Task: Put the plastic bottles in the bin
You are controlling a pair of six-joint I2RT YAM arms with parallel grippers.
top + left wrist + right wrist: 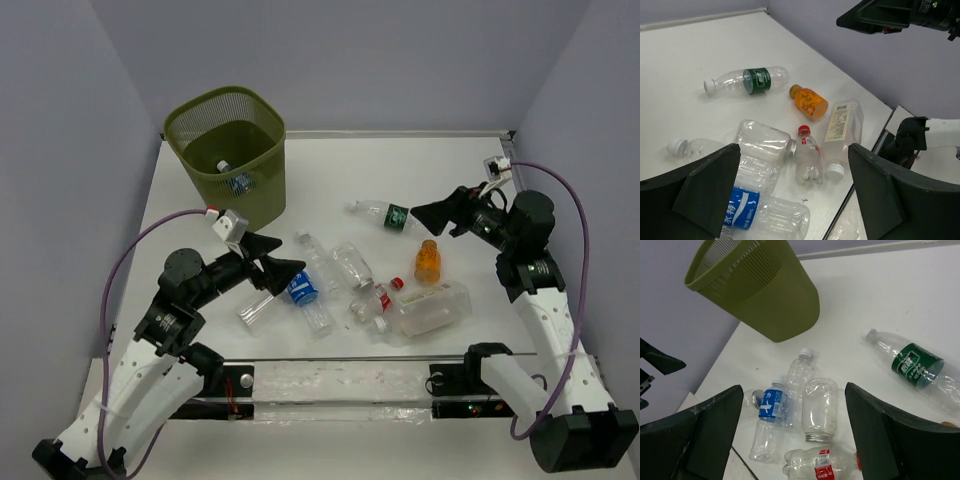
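Several clear bottles (432,308) lying flat; one in olive mesh bin (262,195)

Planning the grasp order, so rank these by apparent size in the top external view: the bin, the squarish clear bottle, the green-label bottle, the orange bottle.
1. bin, by far the largest
2. squarish clear bottle
3. green-label bottle, nearly as long as the squarish one but much slimmer
4. orange bottle, smallest

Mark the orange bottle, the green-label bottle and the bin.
orange bottle (427,263): top external view, middle of its body.
green-label bottle (397,217): top external view, on the green label.
bin (270,185): top external view, outer side wall.
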